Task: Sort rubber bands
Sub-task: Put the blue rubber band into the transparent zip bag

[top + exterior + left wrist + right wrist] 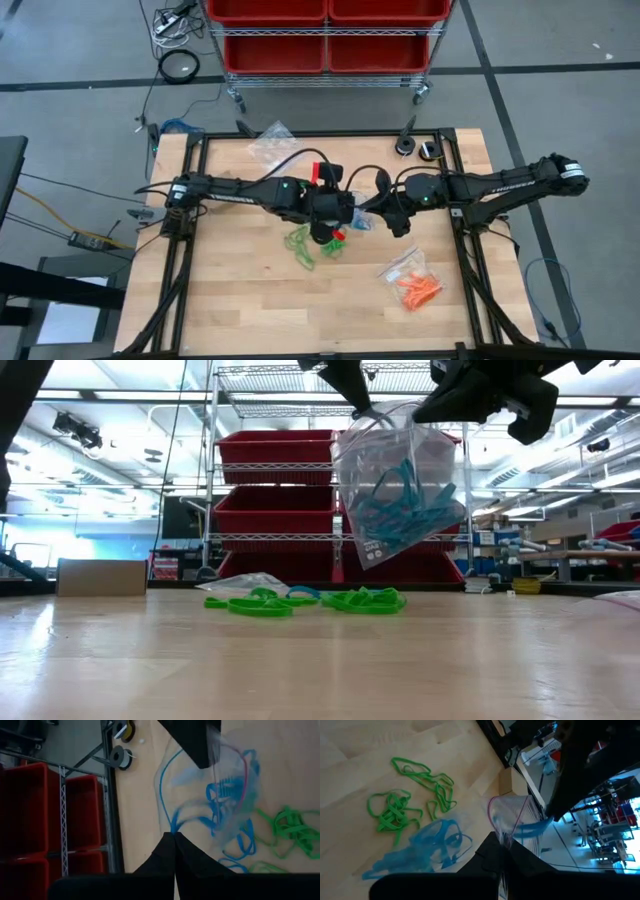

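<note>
Now I see both my left gripper [175, 836] and right gripper [502, 840] pinched tight on the clear bag [395, 480] of blue rubber bands [400, 500], lifted above the green rubber bands [310, 601].

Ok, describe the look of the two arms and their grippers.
Both arms are dark, nearly black, built of slim jointed segments. The left arm has black cables looping along it, a small green light and a red part near the wrist. The right arm bears white lettering and a pale band at its base. The left gripper and right gripper end in flat dark tapering fingers.
</note>
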